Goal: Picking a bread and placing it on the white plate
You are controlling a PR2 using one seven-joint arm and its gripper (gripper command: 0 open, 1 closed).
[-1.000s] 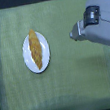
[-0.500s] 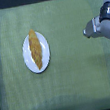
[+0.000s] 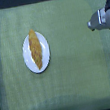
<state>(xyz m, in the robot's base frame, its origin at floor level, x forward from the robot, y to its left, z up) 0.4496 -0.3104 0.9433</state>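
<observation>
The bread (image 3: 36, 49), a long golden-orange loaf with tapered ends, lies lengthwise on the white plate (image 3: 27, 58) left of the middle of the green cloth. My gripper (image 3: 91, 25) is far off at the exterior view's right edge, well apart from the plate and holding nothing that I can see. It is small and blurred, so whether its fingers are open or shut does not show. Most of the arm is cut off by the frame edge.
A green cloth (image 3: 69, 74) covers the table. Its dark edges run along the top, the exterior view's left and the exterior view's right. A dark strip shows below the cloth's front edge.
The gripper has drawn back toward the exterior view's right edge and slightly up, away from the plate. The bread and plate have not moved.
</observation>
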